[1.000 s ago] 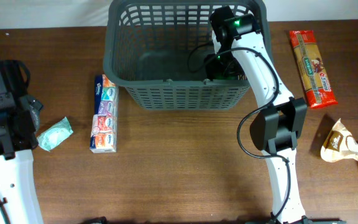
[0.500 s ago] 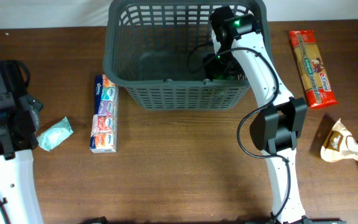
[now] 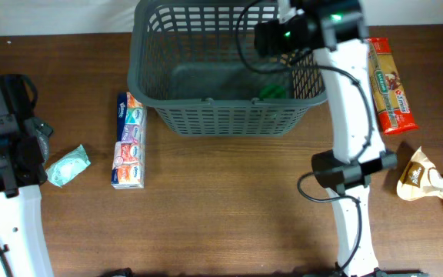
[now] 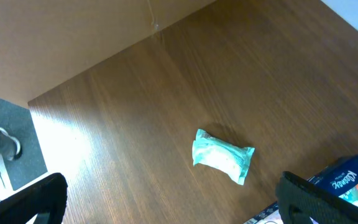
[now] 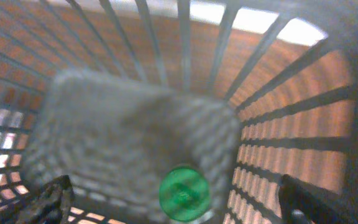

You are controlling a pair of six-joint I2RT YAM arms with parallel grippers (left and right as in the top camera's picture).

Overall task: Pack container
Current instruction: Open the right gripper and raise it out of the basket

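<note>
The dark grey basket stands at the table's back centre. A green round-topped item lies on its floor at the right end, and also shows blurred in the right wrist view. My right gripper hangs above the basket's right part, open and empty, its fingers spread wide on either side of the green item below. My left gripper is open and empty above the table at the far left, near a teal packet.
A pack of tissue packets lies left of the basket, with the teal packet further left. A long pasta pack lies right of the basket. A crumpled brown snack bag sits at the right edge.
My right gripper has risen out of the basket, and the arm has swung right. The green item now lies free on the basket floor. The left arm has not moved.
</note>
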